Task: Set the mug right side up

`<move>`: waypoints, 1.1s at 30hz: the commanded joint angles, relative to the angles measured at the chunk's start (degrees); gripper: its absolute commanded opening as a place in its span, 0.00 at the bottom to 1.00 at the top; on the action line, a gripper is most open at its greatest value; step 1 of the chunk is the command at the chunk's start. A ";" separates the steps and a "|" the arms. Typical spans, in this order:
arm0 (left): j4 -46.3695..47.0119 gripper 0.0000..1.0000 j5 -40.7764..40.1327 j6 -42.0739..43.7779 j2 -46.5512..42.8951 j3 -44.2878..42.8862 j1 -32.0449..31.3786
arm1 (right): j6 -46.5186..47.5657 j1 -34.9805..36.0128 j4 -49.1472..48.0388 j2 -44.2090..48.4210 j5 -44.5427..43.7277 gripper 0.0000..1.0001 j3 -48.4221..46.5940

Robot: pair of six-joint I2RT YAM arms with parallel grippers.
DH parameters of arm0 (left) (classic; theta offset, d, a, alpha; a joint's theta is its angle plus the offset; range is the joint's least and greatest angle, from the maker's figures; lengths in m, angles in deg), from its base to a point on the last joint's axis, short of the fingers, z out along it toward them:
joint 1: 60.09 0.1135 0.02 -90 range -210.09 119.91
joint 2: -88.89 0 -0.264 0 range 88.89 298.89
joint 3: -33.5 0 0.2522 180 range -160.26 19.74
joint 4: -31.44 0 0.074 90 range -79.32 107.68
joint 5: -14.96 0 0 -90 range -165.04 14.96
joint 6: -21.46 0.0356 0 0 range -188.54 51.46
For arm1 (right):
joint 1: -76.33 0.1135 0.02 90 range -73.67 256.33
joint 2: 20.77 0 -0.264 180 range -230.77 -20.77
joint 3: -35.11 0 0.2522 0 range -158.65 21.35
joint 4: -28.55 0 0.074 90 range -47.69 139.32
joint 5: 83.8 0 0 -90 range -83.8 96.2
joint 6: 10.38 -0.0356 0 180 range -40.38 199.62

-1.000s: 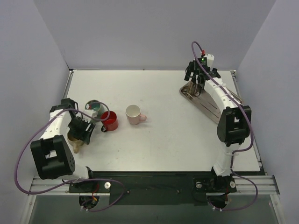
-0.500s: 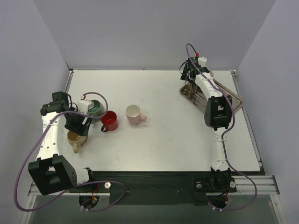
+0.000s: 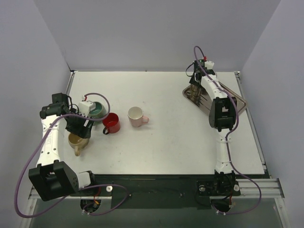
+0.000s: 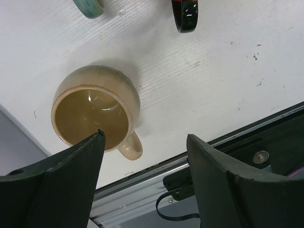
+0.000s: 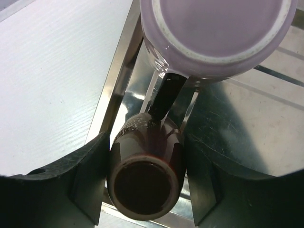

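A white counter (image 3: 180,137) is seen from above, with four upright mugs grouped at its left side: a tan mug (image 4: 95,107), a teal mug (image 3: 98,109), a red mug (image 3: 112,123) and a pink mug (image 3: 137,115). A metal tray (image 5: 228,123) lies at the far right corner of the counter.

In the right wrist view, two mugs are seen on the tray, both bottom up. A dark brown mug (image 5: 146,172) stands with its base facing the camera, and a lavender mug (image 5: 216,33) stands just beyond it, also base up. The two are very close together, and whether they touch cannot be told. A dark handle is seen in the narrow space between them; which mug it belongs to cannot be told. The tray's raised rim runs just to the left of the dark brown mug.

The right gripper (image 5: 145,175) is placed directly over the dark brown mug, with one of its fingers (image 5: 88,183) on either side of the mug's body. The fingers are partly open and stand very close to the mug's sides; whether they press on it cannot be told.

The left gripper (image 4: 145,156) is held above the near left part of the counter, its fingers spread wide with nothing between them. The tan mug is seen just below and to the left of it, its handle pointing toward the counter's near edge. The teal mug and the red mug are cut off at the top edge of that view.
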 commanded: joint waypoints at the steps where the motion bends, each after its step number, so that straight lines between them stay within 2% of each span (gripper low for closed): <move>1: -1.29 0.79 2.33 0.32 -1.96 -2.74 0.00 | -0.66 -0.34 1.34 1.08 1.09 0.45 -0.78; 3: -1.38 0.79 2.51 0.24 -2.05 -3.00 -0.01 | -0.93 -0.43 0.99 2.40 1.09 0.48 0.53; 5: -1.30 0.79 2.60 0.06 -1.96 -3.26 -0.27 | -0.58 -0.34 -0.32 3.72 1.00 0.43 2.29; 6: -1.12 0.79 2.77 -0.03 -2.05 -3.26 -0.27 | -0.31 -0.34 -0.51 4.16 0.65 0.24 3.17; 7: -1.21 0.79 2.86 -0.12 -2.13 -3.26 -0.36 | -0.22 -0.43 -0.60 4.69 0.65 0.17 3.44; 8: -1.30 0.79 3.03 -0.20 -2.05 -3.35 -0.36 | 0.21 -0.43 -0.51 4.96 0.74 0.05 3.70; 9: -1.30 0.79 3.38 -0.20 -2.05 -3.44 -0.53 | 0.56 -0.34 -0.60 6.00 1.09 0.00 4.31; 14: -2.17 0.79 5.49 -0.82 -2.13 -4.31 -0.88 | 2.41 -0.34 -4.79 11.63 4.25 0.00 9.84; 19: -1.39 0.79 10.41 -3.80 -1.79 -8.00 -1.85 | 2.77 -0.34 -12.11 21.56 3.55 0.00 20.74; 28: 4.41 0.79 14.01 -13.73 -0.55 -11.08 -9.75 | 3.91 -0.61 -13.69 26.92 4.96 0.00 23.91; 32: 10.82 0.79 19.28 -24.09 0.59 -13.19 -13.01 | 3.73 -0.34 -16.06 32.36 5.83 0.00 27.59; 33: 14.66 0.79 19.99 -30.11 1.29 -13.46 -15.80 | 3.64 -0.08 -17.37 34.38 6.01 0.00 28.57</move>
